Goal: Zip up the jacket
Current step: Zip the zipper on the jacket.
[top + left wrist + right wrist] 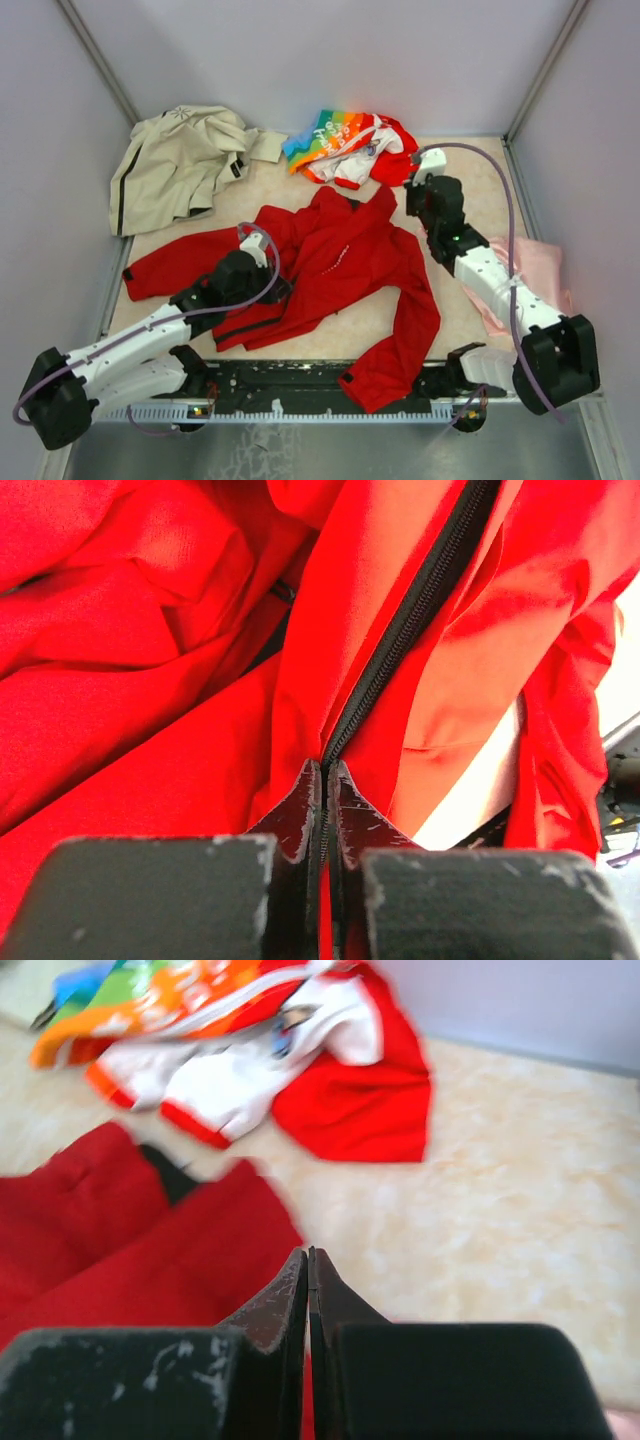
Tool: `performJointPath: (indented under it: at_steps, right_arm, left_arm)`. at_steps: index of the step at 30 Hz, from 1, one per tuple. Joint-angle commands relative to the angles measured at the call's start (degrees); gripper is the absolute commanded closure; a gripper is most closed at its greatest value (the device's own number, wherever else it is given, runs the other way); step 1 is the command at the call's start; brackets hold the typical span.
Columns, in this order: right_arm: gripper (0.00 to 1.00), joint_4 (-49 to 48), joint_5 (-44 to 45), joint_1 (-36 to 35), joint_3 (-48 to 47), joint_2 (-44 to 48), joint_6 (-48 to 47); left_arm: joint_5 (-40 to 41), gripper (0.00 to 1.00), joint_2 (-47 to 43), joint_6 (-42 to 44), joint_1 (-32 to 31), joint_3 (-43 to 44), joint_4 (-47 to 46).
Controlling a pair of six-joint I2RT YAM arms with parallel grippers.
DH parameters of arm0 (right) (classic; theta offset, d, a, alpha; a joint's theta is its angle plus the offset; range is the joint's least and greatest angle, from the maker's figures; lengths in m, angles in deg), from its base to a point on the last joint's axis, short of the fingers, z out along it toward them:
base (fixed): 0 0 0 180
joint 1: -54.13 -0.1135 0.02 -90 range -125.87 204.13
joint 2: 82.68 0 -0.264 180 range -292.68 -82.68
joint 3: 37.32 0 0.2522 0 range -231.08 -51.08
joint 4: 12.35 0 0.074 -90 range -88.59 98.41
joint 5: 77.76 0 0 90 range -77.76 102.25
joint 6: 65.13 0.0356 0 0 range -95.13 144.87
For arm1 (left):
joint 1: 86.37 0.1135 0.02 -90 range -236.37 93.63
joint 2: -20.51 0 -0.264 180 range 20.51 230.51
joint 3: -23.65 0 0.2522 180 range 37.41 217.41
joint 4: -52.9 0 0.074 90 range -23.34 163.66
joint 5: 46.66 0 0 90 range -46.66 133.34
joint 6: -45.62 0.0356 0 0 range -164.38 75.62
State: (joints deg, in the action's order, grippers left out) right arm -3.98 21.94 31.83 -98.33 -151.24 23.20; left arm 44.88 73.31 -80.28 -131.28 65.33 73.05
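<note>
Jacket: the bright red long-sleeved jacket (335, 262) lies spread and rumpled in the middle of the pale bench (385, 325), collar toward the far wall, one sleeve trailing to the near edge
Zipper: the black toothed zipper (420, 610) runs up and away from the left hand (325, 780), with creased cloth on both sides
Left hand: pressed together, pinching the jacket at the zipper's near end; whether it has the slider or only cloth I cannot tell
Right hand: the right hand (308, 1260) is pressed together high above the bare bench beside the collar; it is empty
Risk, slip: a pinch on cloth alone would likely drag the jacket instead of running the slider
Risk, snag: loose folds beside the teeth could feed in and jam it
Risk, slack: if the collar end is unheld, the front may bunch under a pull
Risk, neighbour: the rainbow-and-white printed garment (345, 145) lies just beyond the collar and could be caught by mistake
</note>
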Motion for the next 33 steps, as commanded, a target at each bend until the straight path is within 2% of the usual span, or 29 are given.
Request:
performJointPath:
  at_steps: [1,3,5,10,15,19,23,25,28,30,33]
  right_arm:
    - [1.00,-2.69,3.85,2.79,-6.89,3.41,0.15]
    - [1.00,-2.05,1.68,2.79,-8.37,4.10,-0.15]
    - [1.00,-0.25,-4.26,2.79,-9.84,4.99,-0.17]
    - [1.00,2.09,-19.48,2.63,-8.76,6.37,3.56]
    - [0.75,-2.74,-25.41,0.68,-3.72,3.75,7.55]
    - [0.63,-2.48,-25.57,-1.41,-6.15,-2.87,8.74]
    - [0.53,-1.12,-24.10,-2.61,-10.73,-9.84,9.79]
    - [0.51,-0.02,-22.90,-3.54,-13.28,-13.08,9.32]
    - [0.48,0.33,-21.53,-4.90,-16.54,-17.93,9.42]
    - [0.47,1.10,-18.80,-5.85,-19.33,-20.70,9.77]
    - [0.44,3.22,-15.10,-6.44,-24.14,-25.13,10.65]
  left_arm:
    - [6.36,1.00,-0.35,1.57,0.04,2.07,5.47]
    - [9.84,1.00,-0.80,3.15,0.08,5.24,6.67]
    - [12.08,1.00,-0.95,5.09,0.08,8.51,7.66]
    - [6.72,0.99,0.18,5.71,0.06,10.76,9.85]
    - [0.87,0.98,-0.76,1.60,0.00,2.86,9.84]
    - [-3.57,0.95,-1.51,-0.75,0.04,-3.27,7.50]
    - [-4.22,0.80,-0.98,-2.72,0.02,-5.18,6.98]
    - [-3.54,0.68,-2.06,-2.52,0.02,-4.32,7.74]
    - [-2.97,0.56,-4.08,-1.20,0.00,-2.52,8.90]
    - [-2.23,0.51,-4.93,-0.72,0.00,-1.15,10.76]
    - [-0.15,0.49,-6.13,0.34,0.01,1.56,14.60]
